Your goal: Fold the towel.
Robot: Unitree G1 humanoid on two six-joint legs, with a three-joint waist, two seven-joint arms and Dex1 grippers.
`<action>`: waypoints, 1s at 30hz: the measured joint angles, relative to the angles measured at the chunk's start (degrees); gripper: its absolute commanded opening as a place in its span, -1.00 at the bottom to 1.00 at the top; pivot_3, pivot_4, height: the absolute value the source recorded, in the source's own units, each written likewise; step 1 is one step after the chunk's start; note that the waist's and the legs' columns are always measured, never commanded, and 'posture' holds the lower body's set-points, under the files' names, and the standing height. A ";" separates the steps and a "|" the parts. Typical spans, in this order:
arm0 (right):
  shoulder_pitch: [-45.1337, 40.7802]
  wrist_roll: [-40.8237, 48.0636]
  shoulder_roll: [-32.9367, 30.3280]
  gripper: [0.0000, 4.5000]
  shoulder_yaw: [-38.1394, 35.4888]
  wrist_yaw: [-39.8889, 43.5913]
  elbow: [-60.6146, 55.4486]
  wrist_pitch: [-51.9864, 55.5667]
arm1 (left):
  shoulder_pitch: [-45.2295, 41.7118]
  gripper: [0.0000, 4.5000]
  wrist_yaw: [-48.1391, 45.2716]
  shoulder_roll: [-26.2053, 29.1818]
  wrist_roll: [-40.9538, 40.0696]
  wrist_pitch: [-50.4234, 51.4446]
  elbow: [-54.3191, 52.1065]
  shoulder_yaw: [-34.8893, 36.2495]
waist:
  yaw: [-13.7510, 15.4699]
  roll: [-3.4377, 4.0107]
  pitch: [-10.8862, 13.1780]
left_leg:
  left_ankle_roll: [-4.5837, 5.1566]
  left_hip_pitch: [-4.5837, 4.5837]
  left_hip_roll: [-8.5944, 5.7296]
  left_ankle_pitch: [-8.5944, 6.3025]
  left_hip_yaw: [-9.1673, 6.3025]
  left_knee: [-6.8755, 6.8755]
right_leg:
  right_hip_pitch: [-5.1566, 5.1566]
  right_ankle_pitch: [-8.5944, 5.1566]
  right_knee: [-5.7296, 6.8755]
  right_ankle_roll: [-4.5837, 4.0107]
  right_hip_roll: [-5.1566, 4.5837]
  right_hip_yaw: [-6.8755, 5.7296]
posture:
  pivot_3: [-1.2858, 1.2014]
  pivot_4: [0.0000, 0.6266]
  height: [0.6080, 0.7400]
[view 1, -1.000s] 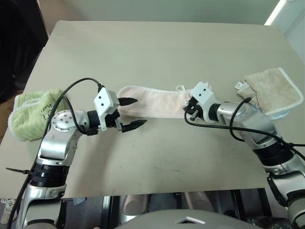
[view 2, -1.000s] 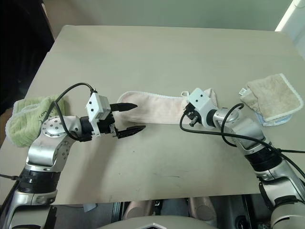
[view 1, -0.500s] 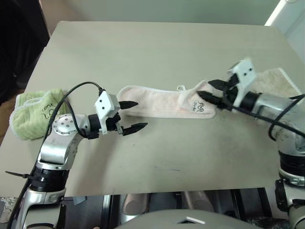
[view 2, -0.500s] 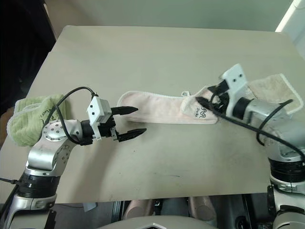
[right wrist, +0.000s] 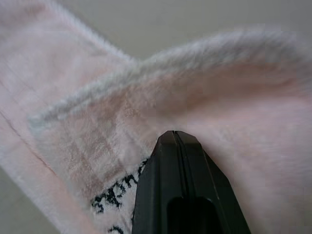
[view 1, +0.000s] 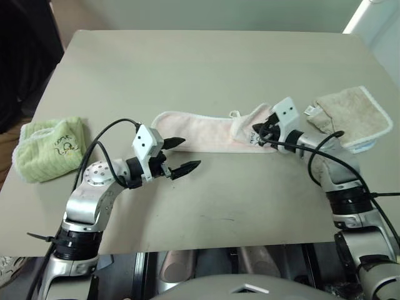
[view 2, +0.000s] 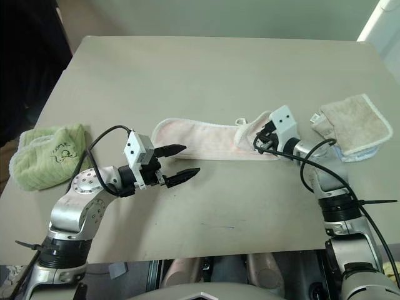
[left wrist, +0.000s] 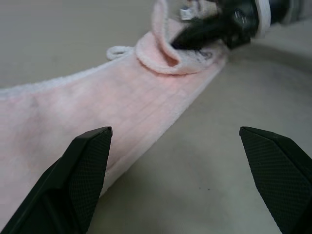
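The pale pink towel (view 1: 206, 132) lies as a long, narrow folded strip across the centre of the frame, running from left of centre toward the right on the beige worktop (view 1: 206, 69). A white trim borders its upper edge, and a small white loop (view 1: 235, 114) projects from that edge right of centre. At the strip's right end the cloth is raised and curled over itself, forming a loose fold that bears a small dark embroidered mark (right wrist: 114, 197).

The right tool (view 1: 262, 132) meets this raised end from the right of the frame. Its two black fingers (right wrist: 183, 185) are pressed together, with no gap between them, and terry cloth lies all around their tips; whether any cloth is pinched between them cannot be told.

The left tool (view 1: 180, 155) stands at the lower left of the strip, its two black fingers (left wrist: 80, 178) spread wide apart and holding nothing. The upper finger reaches over the towel's left end, while the lower finger is over bare worktop just below the strip's near edge.

A beige towel (view 1: 350, 115) with a white edge lies at the right of the frame, just beyond the right tool's wrist. A light green towel (view 1: 50, 149) with embroidery lies folded at the far left of the frame, well apart from the pink strip.
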 measured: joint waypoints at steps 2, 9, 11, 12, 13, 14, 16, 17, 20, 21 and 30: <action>-0.08 -1.43 0.09 -0.99 0.26 0.52 1.33 -2.16 | 1.47 1.00 3.50 -1.78 -1.38 2.64 -1.88 1.00 | 0.05 -0.01 -0.01 | 0.00 0.03 -0.01 0.00 0.01 0.03 | 0.11 -0.09 -0.06 -0.11 -0.02 0.00 | 0.03 -0.52 1.00; 2.49 -0.72 -0.34 -0.99 -1.83 3.49 -3.46 -3.73 | 5.90 1.00 19.21 -9.74 -9.45 13.78 -10.23 7.71 | 0.05 0.00 0.00 | -0.07 0.12 -0.02 0.09 0.04 0.05 | 0.22 -0.09 -0.04 -0.26 -0.01 0.02 | 0.03 -0.52 1.00; 2.82 1.12 -1.84 -0.99 -3.29 6.12 -8.27 -3.62 | 5.78 1.00 24.70 -12.29 -12.13 17.13 -10.79 10.22 | 0.03 0.02 0.01 | -0.18 0.14 -0.02 0.18 0.04 0.02 | 0.23 -0.05 -0.04 -0.30 0.00 0.03 | 0.03 -0.52 1.00; 2.81 2.02 -2.91 -0.99 -4.17 7.29 -10.54 -3.40 | 5.52 1.00 27.49 -13.71 -13.75 18.72 -10.81 11.93 | 0.03 0.02 0.01 | -0.20 0.16 -0.02 0.22 0.05 0.01 | 0.27 -0.06 -0.05 -0.30 0.00 0.02 | 0.03 -0.52 1.00; 2.80 2.98 -3.95 -0.99 -5.30 8.43 -12.61 -2.98 | 5.15 1.00 30.39 -14.91 -15.61 20.49 -10.80 13.71 | 0.04 0.00 0.00 | -0.21 0.22 -0.01 0.23 0.04 0.01 | 0.35 -0.05 -0.05 -0.30 0.01 0.01 | 0.03 -0.52 1.00; 2.80 3.96 -5.23 -0.99 -6.20 9.70 -14.42 -2.56 | 4.68 1.00 33.69 -16.40 -17.77 22.38 -10.77 15.91 | 0.05 0.00 0.01 | -0.20 0.31 -0.02 0.24 0.05 -0.01 | 0.46 -0.06 -0.07 -0.29 0.01 0.03 | 0.03 -0.52 1.00; 2.80 5.67 -7.04 -0.99 -7.81 11.80 -16.89 -1.78 | 3.82 1.00 39.16 -17.91 -21.19 25.42 -10.66 19.46 | 0.03 -0.02 0.02 | -0.20 0.58 -0.03 0.24 0.05 -0.04 | 0.72 -0.20 -0.11 -0.09 0.02 0.06 | 0.03 -0.52 1.00; 2.80 6.15 -7.38 -0.99 -8.22 12.35 -17.50 -1.53 | 3.55 1.00 41.10 -18.09 -22.50 26.55 -10.60 20.61 | 0.01 -0.03 0.02 | -0.21 0.72 -0.04 0.24 0.06 -0.09 | 0.84 -0.34 -0.12 0.12 0.02 0.08 | 0.03 -0.52 1.00; 2.99 6.90 -7.48 -0.99 -8.42 13.07 -18.18 -0.78 | 3.07 1.00 44.61 -18.10 -25.43 28.52 -10.61 21.78 | 0.02 -0.04 0.03 | -0.27 1.02 -0.07 0.28 0.06 -0.22 | 1.03 -0.42 -0.13 0.23 0.03 0.14 | 0.03 -0.52 1.00; 3.10 7.07 -7.48 -0.99 -8.41 13.11 -18.25 -0.56 | 3.05 1.00 45.29 -18.10 -26.21 28.94 -10.60 21.86 | 0.03 -0.04 0.03 | -0.29 1.02 -0.07 0.31 0.06 -0.25 | 1.02 -0.42 -0.12 0.23 0.03 0.13 | 0.03 -0.52 1.00; 0.83 7.14 -7.90 -0.99 -9.90 12.72 -17.81 -0.38 | -7.03 1.00 63.05 -22.49 -37.08 29.91 1.70 29.45 | 0.36 -0.07 0.07 | -0.41 1.12 -0.09 0.71 0.07 -0.79 | 0.98 -0.32 -0.14 0.11 0.02 0.16 | 0.03 -0.52 1.00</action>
